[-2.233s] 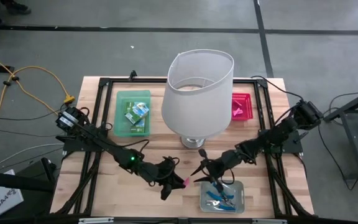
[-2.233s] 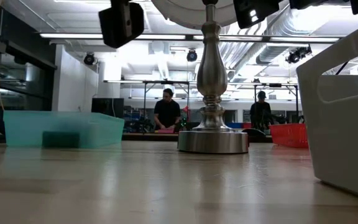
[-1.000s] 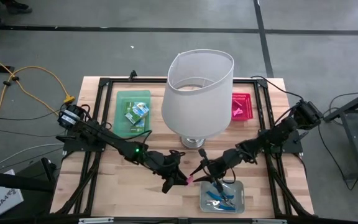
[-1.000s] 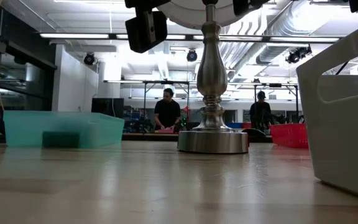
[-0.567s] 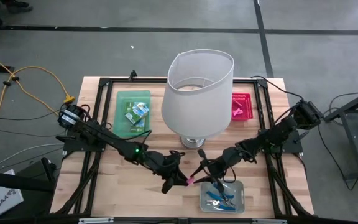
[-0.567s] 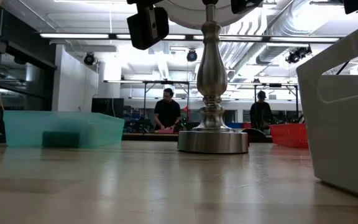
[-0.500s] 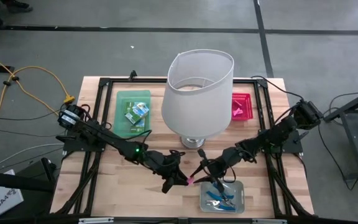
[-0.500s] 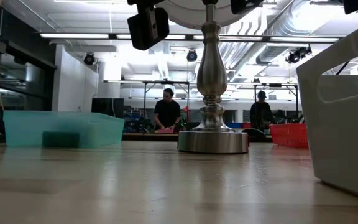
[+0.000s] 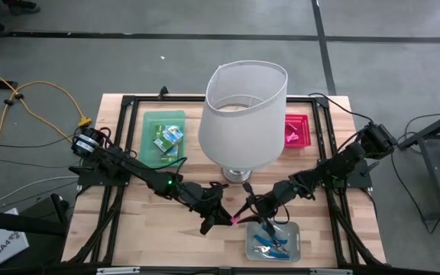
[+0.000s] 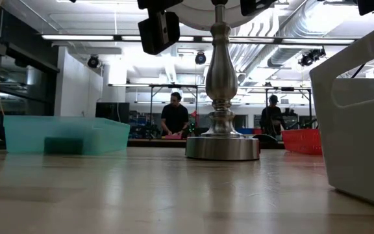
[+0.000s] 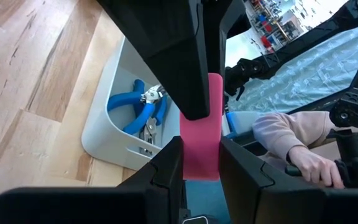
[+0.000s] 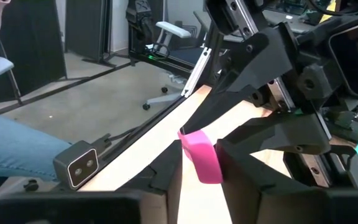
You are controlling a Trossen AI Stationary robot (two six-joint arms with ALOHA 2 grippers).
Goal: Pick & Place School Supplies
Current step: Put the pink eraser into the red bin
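Observation:
A small pink eraser (image 9: 235,220) hangs in the air over the table's near middle, between my two grippers. My left gripper (image 9: 224,220) comes at it from the left and is shut on it. My right gripper (image 9: 244,216) comes from the right, its fingers closing on the same eraser (image 12: 201,155). Blue-handled tools (image 9: 266,243) lie in the clear tray (image 9: 290,231) just below. Green-yellow boxes (image 9: 168,139) lie in the green tray (image 9: 150,137). A pink item (image 9: 289,132) sits in the red tray (image 9: 302,121). My left gripper pinches one end of the eraser (image 11: 201,167) between its two fingers, coming about level from the table's left. The eraser sticks out ahead of the fingers, clear of the table. My right gripper has the eraser's other end (image 12: 209,173) between its two fingers (image 12: 169,171), coming about level from the table's right. Its fingers stand on both sides of the eraser, not yet tight on it, facing my left gripper's fingers (image 12: 229,102).
The big white lampshade (image 9: 243,114) stands on its metal base (image 10: 221,146) at the table's middle, just behind the grippers. A person's hand (image 11: 306,163) shows beyond the table's near edge.
My left gripper has carried the pink eraser a little toward the table's right, up to my right gripper, and has then kept nearly still. The eraser stays clear of the table.

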